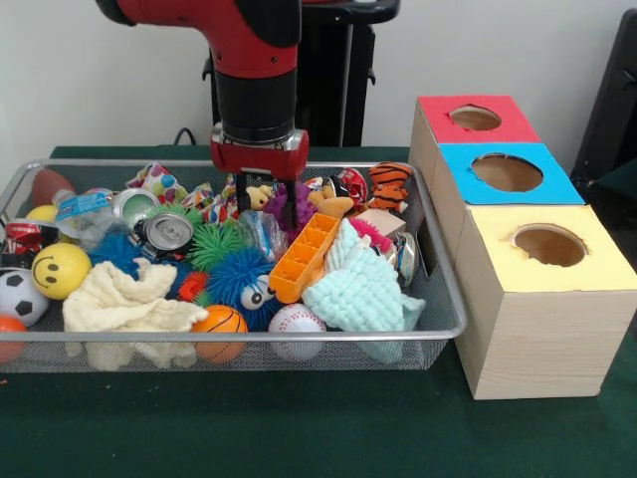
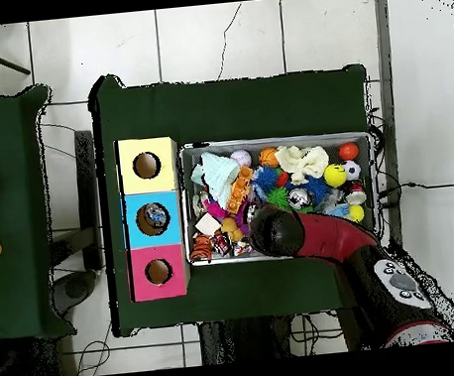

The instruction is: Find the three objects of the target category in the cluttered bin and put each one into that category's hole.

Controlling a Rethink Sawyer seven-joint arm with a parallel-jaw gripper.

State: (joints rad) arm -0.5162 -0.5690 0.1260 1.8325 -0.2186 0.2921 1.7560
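Note:
The silver wire-mesh bin is full of toys. A see-through bottle with a blue label lies at its back left. Another crumpled clear bottle lies mid-bin, just in front of my gripper. A third bottle shows in the blue-topped box's hole. My gripper hangs low over the bin's back middle. It is open, its fingers spread either side of a small yellow plush toy. It holds nothing. The red-topped box's hole is at the back right. In the overhead view the arm hides the gripper.
Silver cans lie near the labelled bottle. An orange tray, a mint cloth, a cream cloth, spiky balls and sports balls fill the bin. Blue-topped and yellow-topped boxes stand in front of the red one.

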